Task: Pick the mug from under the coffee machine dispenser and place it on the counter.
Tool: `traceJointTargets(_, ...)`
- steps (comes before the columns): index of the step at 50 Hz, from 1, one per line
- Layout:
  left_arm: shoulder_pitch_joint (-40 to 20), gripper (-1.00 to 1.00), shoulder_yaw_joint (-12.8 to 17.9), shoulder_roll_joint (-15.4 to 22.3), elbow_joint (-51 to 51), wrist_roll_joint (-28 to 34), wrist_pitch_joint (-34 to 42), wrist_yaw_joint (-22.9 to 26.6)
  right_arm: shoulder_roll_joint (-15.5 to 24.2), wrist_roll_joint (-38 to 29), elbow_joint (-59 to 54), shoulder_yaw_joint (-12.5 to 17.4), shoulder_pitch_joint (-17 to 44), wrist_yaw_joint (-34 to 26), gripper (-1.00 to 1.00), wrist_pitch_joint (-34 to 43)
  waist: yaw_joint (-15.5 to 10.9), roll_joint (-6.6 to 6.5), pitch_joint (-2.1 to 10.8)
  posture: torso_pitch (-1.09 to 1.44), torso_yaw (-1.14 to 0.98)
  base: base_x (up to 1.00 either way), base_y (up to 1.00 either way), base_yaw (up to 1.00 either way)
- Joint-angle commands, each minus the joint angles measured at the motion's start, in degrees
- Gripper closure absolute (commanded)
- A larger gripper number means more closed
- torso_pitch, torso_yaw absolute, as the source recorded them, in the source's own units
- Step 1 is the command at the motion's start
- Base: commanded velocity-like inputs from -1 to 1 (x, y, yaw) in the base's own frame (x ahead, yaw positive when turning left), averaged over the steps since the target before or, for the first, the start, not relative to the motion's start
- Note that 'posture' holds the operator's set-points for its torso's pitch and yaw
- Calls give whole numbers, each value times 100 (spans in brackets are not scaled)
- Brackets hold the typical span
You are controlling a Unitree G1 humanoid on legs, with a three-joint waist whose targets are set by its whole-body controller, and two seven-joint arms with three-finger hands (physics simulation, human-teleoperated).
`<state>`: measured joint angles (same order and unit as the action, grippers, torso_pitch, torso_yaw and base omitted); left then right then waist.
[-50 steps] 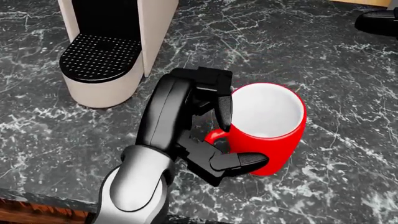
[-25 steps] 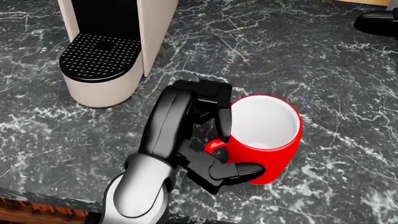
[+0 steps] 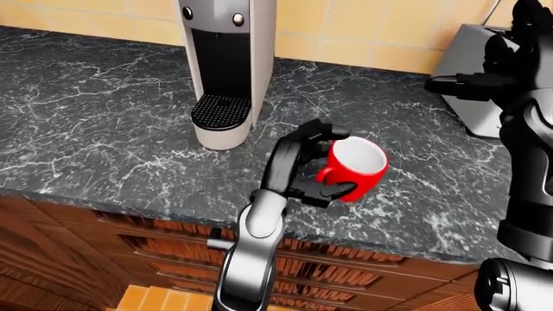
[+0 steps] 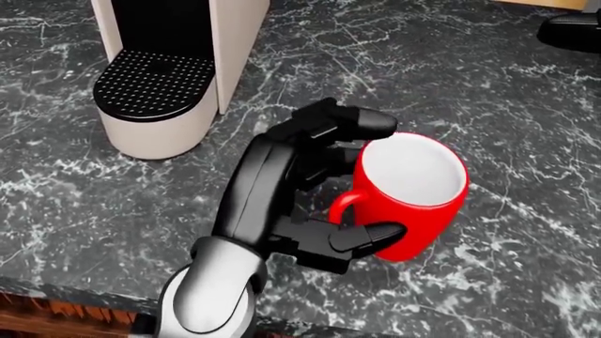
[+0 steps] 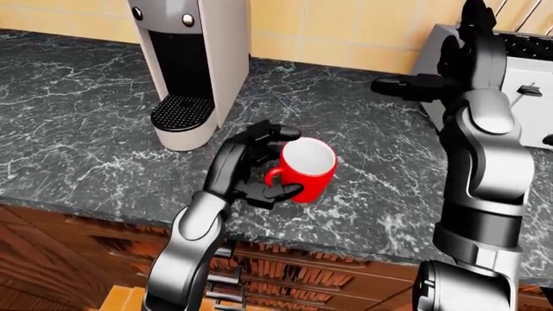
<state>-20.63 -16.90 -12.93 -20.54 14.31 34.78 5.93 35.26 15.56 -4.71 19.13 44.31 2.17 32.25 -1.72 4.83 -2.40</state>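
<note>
A glossy red ceramic mug with a white interior point(image 4: 413, 193) sits on the dark grey marble-patterned surface point(image 4: 526, 127), to the right of and below the beige and black coffee machine point(image 4: 174, 63) in the head view. The mug is clear of the machine's perforated black drip tray point(image 4: 150, 84) and well apart from it. It leans slightly, its open mouth tipped toward the upper right of the head view, and its handle point(image 4: 346, 204) faces left toward the robot's arm.

The black three-fingered left hand point(image 4: 361, 179) is at the mug's handle side. One finger point(image 4: 371, 236) lies against the lower wall of the mug just under the handle, while the upper fingers point(image 4: 357, 123) curl over the rim's left edge without clearly pressing on it. The grip looks loosened, the fingers spread around the mug rather than clamped tight; whether the mug's base rests fully on the surface cannot be told.

The right hand point(image 5: 432, 81) is raised high at the right of the right-eye view, fingers spread, holding nothing, near a silver boxy toaster point(image 5: 527, 71) that stands at the far right against the tan tiled wall point(image 3: 345, 26). Below the surface's edge run brown wooden cabinet fronts point(image 3: 86, 246).
</note>
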Motion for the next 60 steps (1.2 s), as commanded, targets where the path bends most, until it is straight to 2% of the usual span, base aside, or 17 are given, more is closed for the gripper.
traceJointTargets(1,-119,-9,-16,-48,-178,28,-131,-30,120,-10,182,83,187,16,-100,-154,-6,41,130,0,0,0,0,0)
traceJointTargets(9,-94,-7,-26,-40,-188,44,-135,-16,125,-14,152,85,186,4,-100,-181,1,35,135,0,0,0,0,0)
traceJointTargets(10,-91,-15,-27,-41,-200,43,-113,-5,125,-13,164,84,181,5,-100,-174,2,34,137,0,0,0,0,0)
traceJointTargets(11,-97,-41,-29,-41,-220,51,-96,-1,125,-11,166,86,178,4,-100,-174,3,33,137,0,0,0,0,0)
traceJointTargets(12,-101,-58,-32,-42,-239,55,-79,6,125,-14,164,86,174,3,-100,-179,3,32,137,0,0,0,0,0)
traceJointTargets(13,-102,-63,-33,-42,-243,57,-74,7,126,-14,164,85,176,2,-100,-179,3,30,138,0,0,0,0,0)
traceJointTargets(15,-103,-100,-42,-46,-258,62,-57,16,130,-9,175,89,178,2,-100,-166,3,28,140,0,0,0,0,0)
traceJointTargets(33,-257,-100,-11,-84,-435,95,220,92,141,-12,147,85,204,-2,-100,-168,-6,29,151,0,0,0,0,0)
traceJointTargets(39,-282,-100,-157,-118,-930,145,745,239,139,-10,168,88,192,3,-100,-156,-9,32,144,0,0,0,0,0)
traceJointTargets(42,-303,-100,-285,-115,-1409,172,1344,477,134,-14,166,82,190,1,-100,-163,-11,29,141,0,0,0,0,0)
traceJointTargets(46,-498,-100,-276,-111,-1952,133,2119,717,130,-18,168,82,190,-1,-100,-162,-16,28,125,0,0,0,0,0)
traceJointTargets(53,-1146,-100,79,143,-2367,87,2852,1036,130,-19,196,84,187,0,-100,-137,-22,20,102,0,0,0,0,0)
traceJointTargets(60,-1858,-100,673,568,-2530,14,3217,1186,138,-19,176,78,220,-2,-100,-134,-17,2,84,0,0,0,0,0)
